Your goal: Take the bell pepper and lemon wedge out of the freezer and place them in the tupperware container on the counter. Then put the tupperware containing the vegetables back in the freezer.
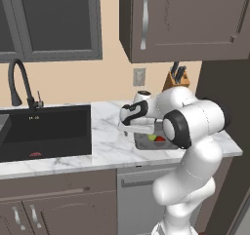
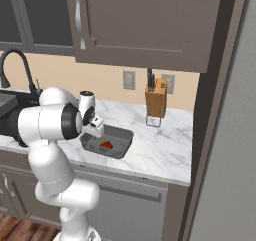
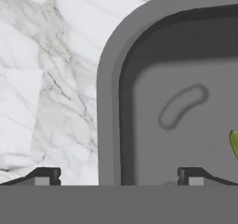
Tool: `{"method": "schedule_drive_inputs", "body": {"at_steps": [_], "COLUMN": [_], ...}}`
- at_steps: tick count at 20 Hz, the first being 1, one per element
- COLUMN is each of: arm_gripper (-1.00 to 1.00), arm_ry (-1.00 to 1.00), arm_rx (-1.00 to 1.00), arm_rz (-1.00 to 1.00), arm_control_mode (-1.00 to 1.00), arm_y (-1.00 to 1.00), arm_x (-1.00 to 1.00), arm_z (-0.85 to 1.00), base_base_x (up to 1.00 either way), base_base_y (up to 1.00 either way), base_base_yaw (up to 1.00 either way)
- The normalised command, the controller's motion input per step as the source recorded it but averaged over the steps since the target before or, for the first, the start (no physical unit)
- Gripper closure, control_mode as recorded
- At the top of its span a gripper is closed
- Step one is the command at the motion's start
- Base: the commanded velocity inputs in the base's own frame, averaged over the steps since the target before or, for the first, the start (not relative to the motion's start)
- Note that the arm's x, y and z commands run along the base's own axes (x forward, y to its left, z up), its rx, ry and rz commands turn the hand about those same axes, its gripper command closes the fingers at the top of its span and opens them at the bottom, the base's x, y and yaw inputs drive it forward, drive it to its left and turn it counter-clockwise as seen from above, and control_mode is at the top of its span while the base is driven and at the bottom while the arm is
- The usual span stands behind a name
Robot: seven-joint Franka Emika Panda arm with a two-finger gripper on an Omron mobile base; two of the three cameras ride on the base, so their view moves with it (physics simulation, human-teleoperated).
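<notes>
Container [image 2: 120,144]: on the counter [image 2: 165,150], near its front edge. Contents: pepper [image 2: 106,145], red, and lemon wedge [image 1: 152,137], yellow-green, side by side inside. First stage judged done; left to do is carrying the loaded container into the freezer [image 2: 225,150].

Gripper [image 3: 118,175]: jaws wide apart, empty, straddling one container wall [image 3: 108,107] at a corner, one tip outside, one inside.

Obscured: the arm covers much of the container in the left base view; the wedge is cut off at the hand view's edge; freezer interior out of sight.

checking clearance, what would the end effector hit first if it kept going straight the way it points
Most likely the tupperware container: its rim sits between the open fingertips of the end effector, one over the counter, though depth is unclear.
</notes>
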Motion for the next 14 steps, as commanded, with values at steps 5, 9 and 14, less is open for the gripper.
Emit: {"method": "schedule_drive_inputs", "body": {"at_steps": [5, 9, 14], "arm_gripper": [-1.00, 1.00, 1.00], "arm_ry": [0.00, 0.00, 0.01], "arm_rx": [0.00, 0.00, 0.00], "arm_rz": [-0.04, -0.04, -0.02], "arm_control_mode": [-1.00, -1.00, -1.00], "arm_y": [0.00, 0.00, 0.00], "arm_x": [0.00, 0.00, 0.00], "arm_z": [-0.18, -0.05, -0.02], "base_base_x": [0.00, 0.00, 0.00], "base_base_y": [0.00, 0.00, 0.00], "base_base_yaw": [0.00, 0.00, 0.00]}}
